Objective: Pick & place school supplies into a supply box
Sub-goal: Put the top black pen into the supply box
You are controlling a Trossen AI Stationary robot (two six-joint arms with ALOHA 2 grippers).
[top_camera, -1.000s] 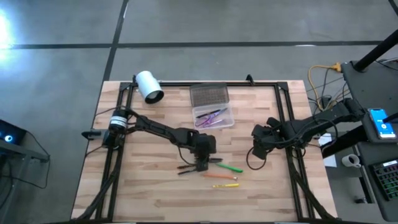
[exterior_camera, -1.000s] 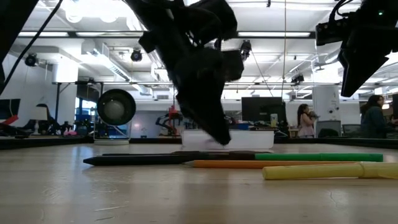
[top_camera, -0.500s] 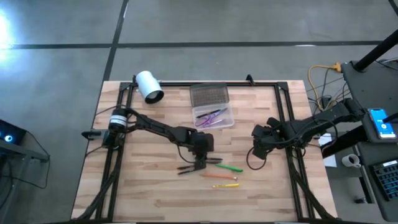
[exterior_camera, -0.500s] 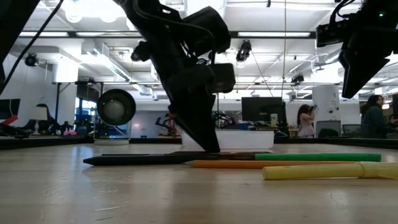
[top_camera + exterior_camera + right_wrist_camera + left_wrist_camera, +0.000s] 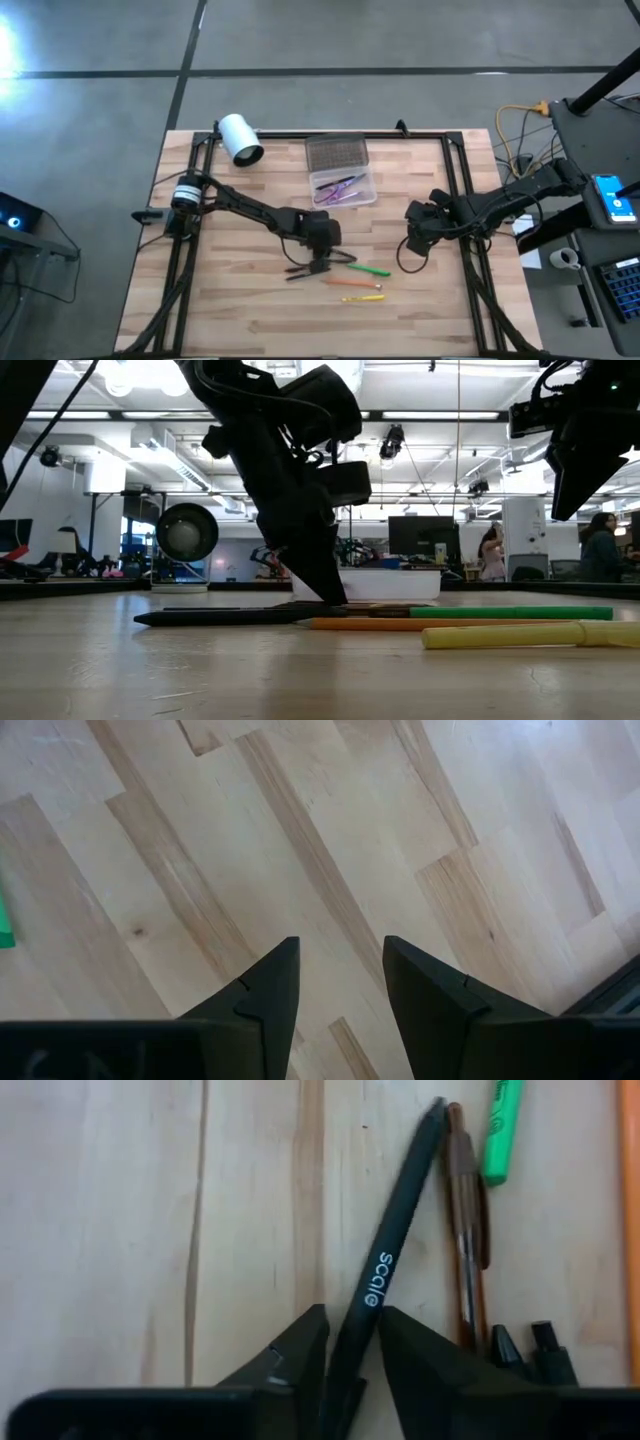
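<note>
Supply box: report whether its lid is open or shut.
Open. The supply box shows its grey lid folded back flat, with purple scissors visible inside.

Black pen [image 5: 385,1270] with white lettering between left gripper [image 5: 350,1342] fingers; brown pen [image 5: 465,1220], green pen [image 5: 502,1130] just beyond.

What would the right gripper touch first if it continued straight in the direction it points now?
Probably only the bare table. The right gripper stands open and points down at plain wood, with nothing between its fingers. How far the wood lies below is unclear.
</note>
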